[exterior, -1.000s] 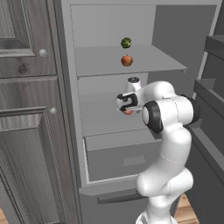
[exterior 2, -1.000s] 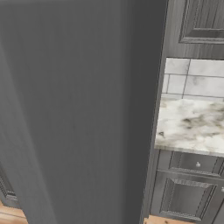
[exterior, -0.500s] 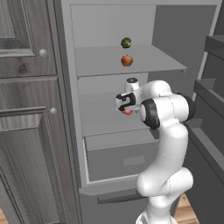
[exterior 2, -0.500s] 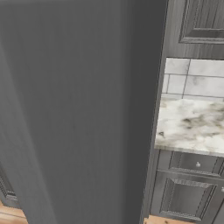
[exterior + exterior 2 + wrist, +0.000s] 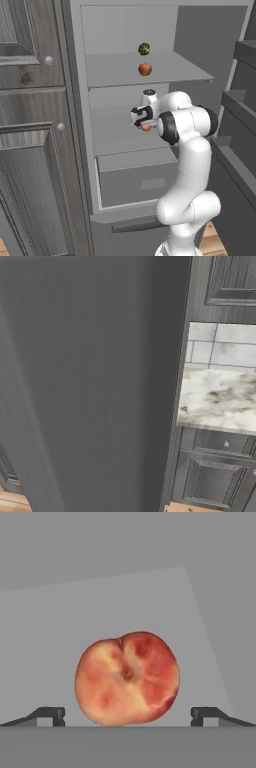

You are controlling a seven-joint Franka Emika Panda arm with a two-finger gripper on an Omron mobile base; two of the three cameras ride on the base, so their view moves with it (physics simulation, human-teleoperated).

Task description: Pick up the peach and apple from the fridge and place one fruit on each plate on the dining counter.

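The claw [image 5: 127,714] is held inside the open fridge [image 5: 210,55], over the middle shelf [image 5: 120,137]. Its two tips are spread wide, one at each side of the peach [image 5: 127,678], and a gap is seen between each tip and the fruit. The peach [image 5: 146,127] lies on this shelf, just at the claw [image 5: 143,122]. The apple [image 5: 145,69] is seen on the upper shelf, with a dark green round item [image 5: 144,48] behind it.

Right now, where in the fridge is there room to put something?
The upper shelf is bare left of the apple and the green item. The middle shelf is bare left of the peach; it's crowded where the tool reaches.
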